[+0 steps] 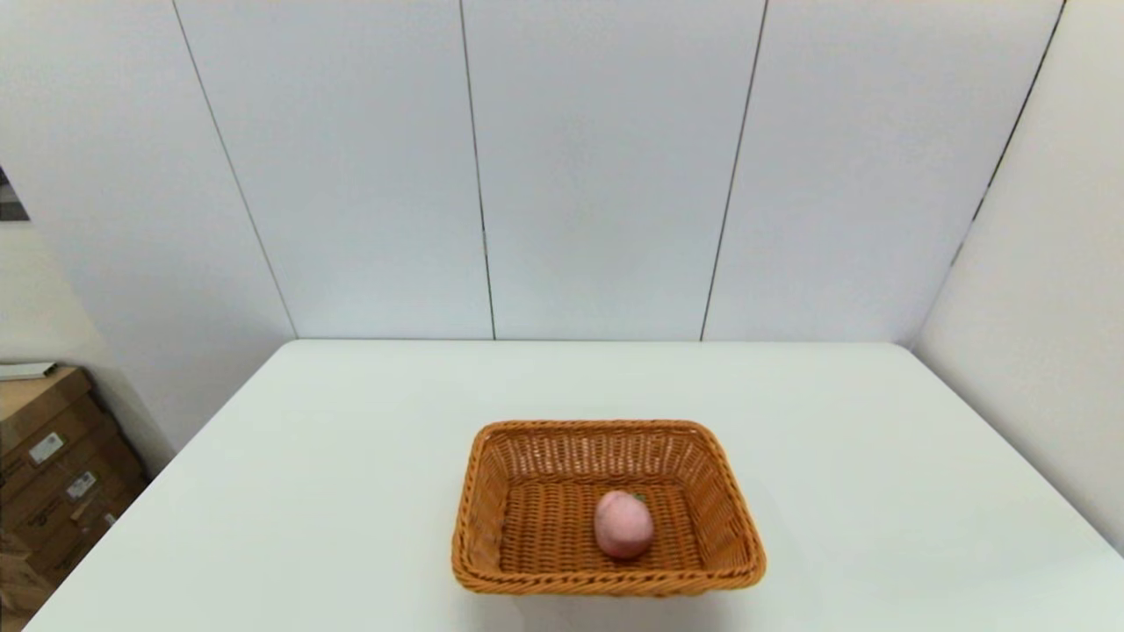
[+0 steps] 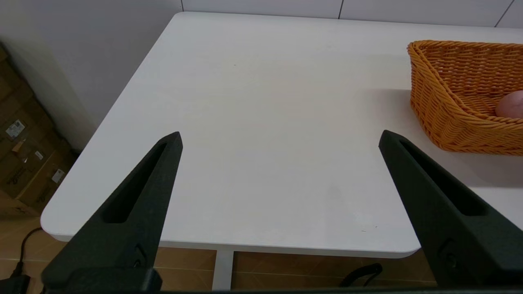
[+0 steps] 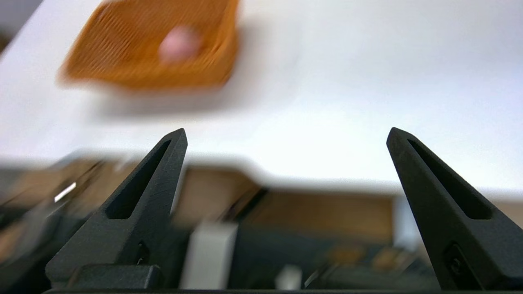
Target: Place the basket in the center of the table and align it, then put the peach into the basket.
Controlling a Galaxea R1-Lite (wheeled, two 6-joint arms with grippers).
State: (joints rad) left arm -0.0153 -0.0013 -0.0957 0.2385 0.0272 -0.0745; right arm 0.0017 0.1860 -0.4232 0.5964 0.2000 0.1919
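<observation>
The orange-brown wicker basket (image 1: 606, 509) stands on the white table (image 1: 351, 456), near the front edge and about midway across, its sides square to the table. The pale-pink peach (image 1: 623, 524) lies inside it, right of the basket's middle. Neither arm shows in the head view. My left gripper (image 2: 280, 139) hangs open and empty over the table's front left part, with the basket (image 2: 457, 102) and a bit of the peach (image 2: 512, 104) off to one side. My right gripper (image 3: 286, 134) is open and empty near the table's front edge, with the basket (image 3: 135, 53) and the peach (image 3: 179, 43) farther off.
Stacked cardboard boxes (image 1: 53, 474) stand on the floor left of the table. White wall panels close the back and the right side. Wide bare tabletop lies on both sides of the basket and behind it.
</observation>
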